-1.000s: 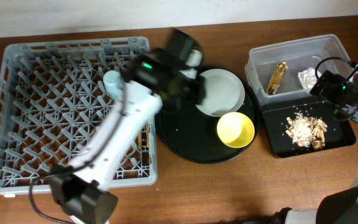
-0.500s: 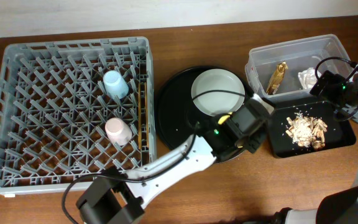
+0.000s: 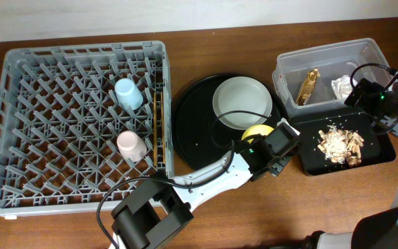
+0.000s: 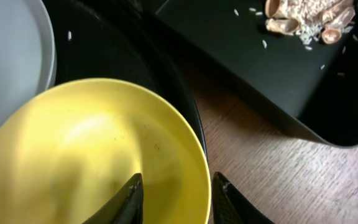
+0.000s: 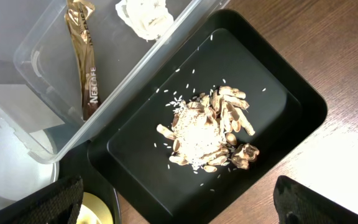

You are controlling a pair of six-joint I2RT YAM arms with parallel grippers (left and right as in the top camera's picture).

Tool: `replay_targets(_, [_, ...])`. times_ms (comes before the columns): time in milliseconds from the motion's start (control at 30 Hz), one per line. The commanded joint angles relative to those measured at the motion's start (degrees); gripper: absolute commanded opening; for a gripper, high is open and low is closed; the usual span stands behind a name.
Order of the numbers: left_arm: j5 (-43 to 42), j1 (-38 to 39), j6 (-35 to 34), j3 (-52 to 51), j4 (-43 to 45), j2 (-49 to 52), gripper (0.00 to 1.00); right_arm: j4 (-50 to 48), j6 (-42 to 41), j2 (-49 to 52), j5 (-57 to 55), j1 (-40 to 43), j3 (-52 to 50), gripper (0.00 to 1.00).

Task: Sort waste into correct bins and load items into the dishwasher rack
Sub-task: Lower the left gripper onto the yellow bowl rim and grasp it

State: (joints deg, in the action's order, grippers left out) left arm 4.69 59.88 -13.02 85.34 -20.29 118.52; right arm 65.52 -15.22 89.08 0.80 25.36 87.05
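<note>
The yellow bowl (image 3: 256, 131) sits on the round black tray, mostly hidden under my left gripper (image 3: 276, 146). In the left wrist view the gripper (image 4: 178, 186) is open, with one finger inside the bowl (image 4: 86, 155) and one outside its rim. My right gripper (image 3: 375, 104) is open and empty above the bins; it also shows in the right wrist view (image 5: 179, 199). The gold wrapper (image 3: 308, 85) and white tissue (image 3: 342, 86) lie in the clear tub (image 3: 282, 69). Food scraps (image 3: 338, 144) lie in the black tray (image 3: 306, 162). The blue cup (image 3: 127, 93), pink cup (image 3: 130, 144) and chopsticks (image 3: 159, 131) are in the rack (image 3: 19, 104).
The pale grey plate (image 3: 240, 102) lies on the large round black tray (image 3: 195, 138), just behind the bowl. The shallow black tray's corner sits close to the bowl's right side (image 4: 260, 68). My left arm stretches across the table's front from the rack side.
My left arm swung from over the grey plate's left side across to the yellow bowl and lowered its fingers astride the rim. The right arm has not moved.
</note>
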Motion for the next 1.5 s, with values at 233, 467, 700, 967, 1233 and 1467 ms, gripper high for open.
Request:
replay_targets(233, [-2.5, 0.1, 0.9, -0.6, -5.5, 0.4, 0.33, 0.0, -0.5, -0.9, 0.1, 0.2, 0.3, 0.99])
replay_targets(467, [-1.8, 0.1, 1.0, -0.9, -7.3, 0.4, 0.3, 0.0, -0.5, -0.9, 0.1, 0.2, 0.3, 0.99])
replay_targets(700, [17.2, 0.1, 1.2, -0.9, -15.0, 0.4, 0.19, 0.0, -0.5, -0.9, 0.1, 0.2, 0.3, 0.99])
replay_targets(967, [21.5, 0.1, 1.1, -0.9, -20.0, 0.4, 0.21, 0.0, -0.5, -0.9, 0.1, 0.2, 0.3, 0.99])
replay_targets(1233, [21.5, 0.1, 1.1, -0.8, -20.1, 0.4, 0.23, 0.0, -0.5, -0.9, 0.1, 0.2, 0.3, 0.99])
replay_targets(1467, [17.7, 0.1, 1.1, -0.7, -20.1, 0.4, 0.0, 0.0, -0.5, -0.9, 0.1, 0.2, 0.3, 0.99])
